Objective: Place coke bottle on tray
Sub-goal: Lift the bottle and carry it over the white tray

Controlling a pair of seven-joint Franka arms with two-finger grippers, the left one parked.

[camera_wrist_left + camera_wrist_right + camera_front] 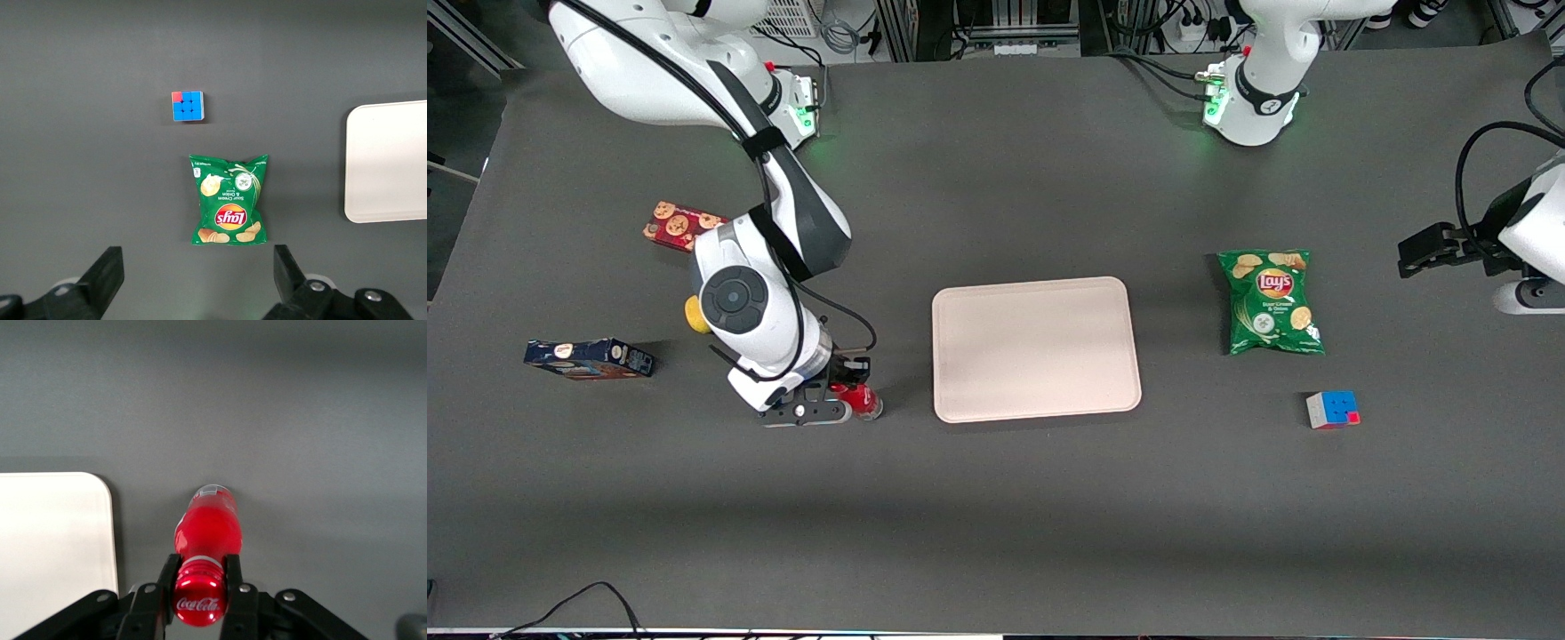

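Front view, step: The hand (852, 396) was well above the worktop (996, 516), clamped on the coke bottle (863, 400), which sat just beside the tray (1036, 348), toward the working arm's end, and nearer the front camera than the tray's middle.
Front view, advice: Judging by this, the bottle wanted lifting well above the low rim before carrying it across, then setting down near the tray's middle.
Front view, hidden: The arm's wrist covered most of the bottle; whether its base touched the worktop could not be told. A yellow object (696, 314) peeked out beside the arm, unidentifiable.
Right wrist view, grip: The fingers (233, 577) pinched the red cap (197, 602), the body hanging below.
Right wrist view, risk: Such a narrow hold might let the bottle swing, so a slow move seemed wise.
Right wrist view, cut off: Only a rounded tray corner showed.
Left wrist view: Lay's chip bag (229, 199), Rubik's cube (187, 106) and a tray edge; no bottle visible.
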